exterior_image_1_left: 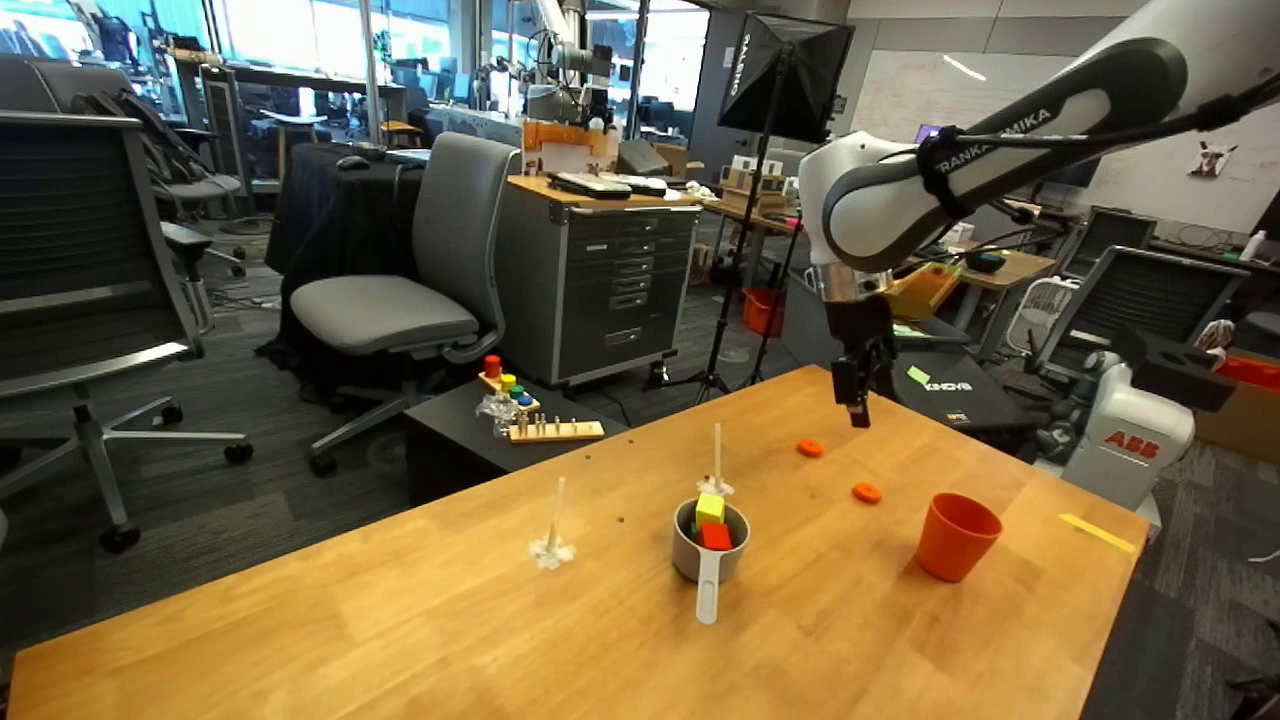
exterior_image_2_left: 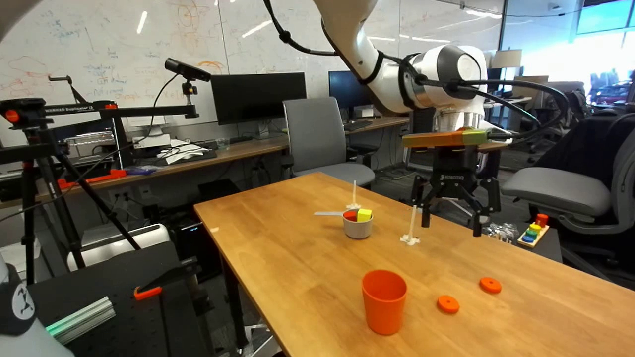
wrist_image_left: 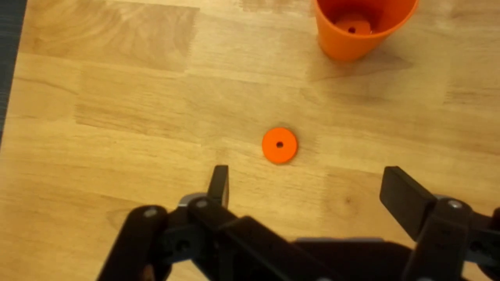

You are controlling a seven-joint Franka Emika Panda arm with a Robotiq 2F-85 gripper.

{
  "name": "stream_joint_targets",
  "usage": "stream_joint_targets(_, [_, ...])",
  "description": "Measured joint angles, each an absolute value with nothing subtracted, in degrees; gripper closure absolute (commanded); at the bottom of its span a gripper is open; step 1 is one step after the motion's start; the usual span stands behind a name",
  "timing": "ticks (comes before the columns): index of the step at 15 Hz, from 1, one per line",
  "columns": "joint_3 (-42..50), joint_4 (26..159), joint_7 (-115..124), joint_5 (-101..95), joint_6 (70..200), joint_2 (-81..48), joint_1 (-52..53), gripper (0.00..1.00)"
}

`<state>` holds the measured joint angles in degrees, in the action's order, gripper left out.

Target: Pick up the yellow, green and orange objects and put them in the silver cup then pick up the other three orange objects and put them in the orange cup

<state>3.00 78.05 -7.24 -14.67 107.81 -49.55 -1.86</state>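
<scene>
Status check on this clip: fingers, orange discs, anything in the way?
Fingers open, nothing held. Two orange discs on the table, third disc in the orange cup. Wrist view: nothing seen blocking the loose disc showing.

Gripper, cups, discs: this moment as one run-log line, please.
gripper: open, empty | silver cup: holds yellow block, red block | orange cup: holds orange disc | a loose disc, another loose disc: on table

Arm (exterior_image_1_left: 900, 215): was white, trimmed in dark grey
Cable (exterior_image_2_left: 516, 83): was black, strapped on
Collar (exterior_image_1_left: 838, 283): was silvery metal
Gripper (exterior_image_2_left: 451, 224): was black, lettered ROBOTIQ
Screws (wrist_image_left: 150, 212): were round, greyish
</scene>
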Motion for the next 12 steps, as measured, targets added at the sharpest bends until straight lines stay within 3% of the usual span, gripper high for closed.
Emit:
stream_joint_targets(3, [4.15, 77.95, -5.21, -14.31, 113.12, -49.55, -3.33, 0.00])
stream_joint_targets(12, [4.18, 74.63, -4.89, -11.32, 113.33, -50.57, -5.38, 0.00])
